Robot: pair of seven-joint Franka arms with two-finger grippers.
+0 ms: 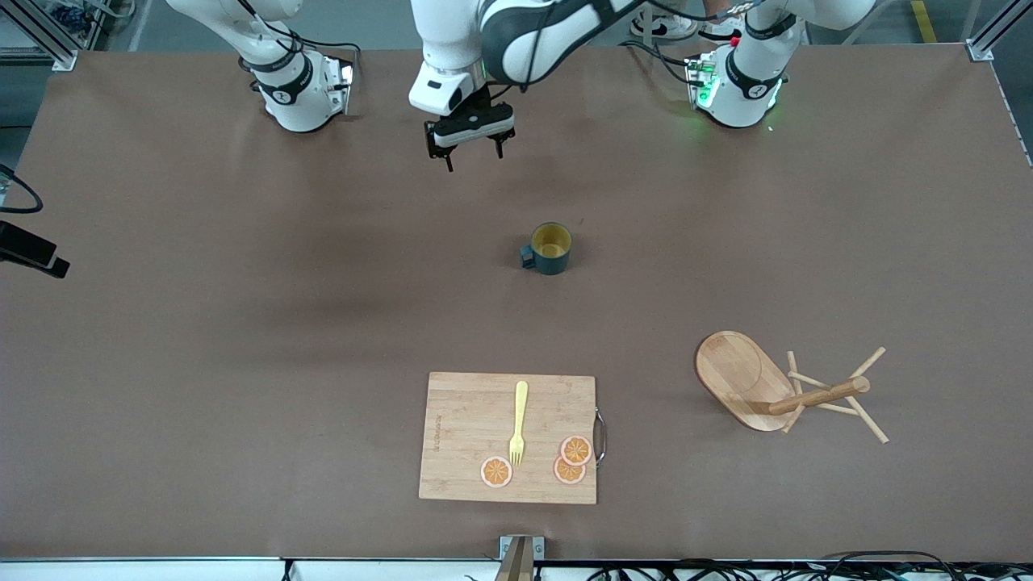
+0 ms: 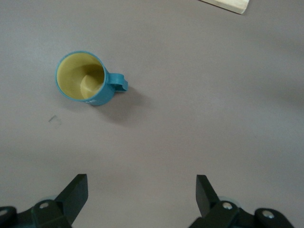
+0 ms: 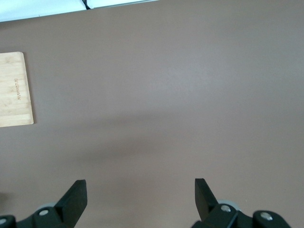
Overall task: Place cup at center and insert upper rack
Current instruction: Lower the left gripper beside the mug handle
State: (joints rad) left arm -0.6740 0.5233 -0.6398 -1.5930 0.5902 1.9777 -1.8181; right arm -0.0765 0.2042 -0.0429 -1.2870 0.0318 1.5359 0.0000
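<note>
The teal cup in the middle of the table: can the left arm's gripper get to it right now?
Probably yes. The left gripper hangs open over bare table, the teal cup stands upright by itself, and nothing lies between them. The mug tree and cutting board sit well clear.

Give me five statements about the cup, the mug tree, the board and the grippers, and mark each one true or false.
1. The cup stands upright on the table. True.
2. The mug tree stands upright. False: it lies on its side.
3. A fork lies on the cutting board. True.
4. The left gripper holds the cup. False: it is open, over bare table.
5. Three orange slices are in the cup. False: they lie on the board.
</note>
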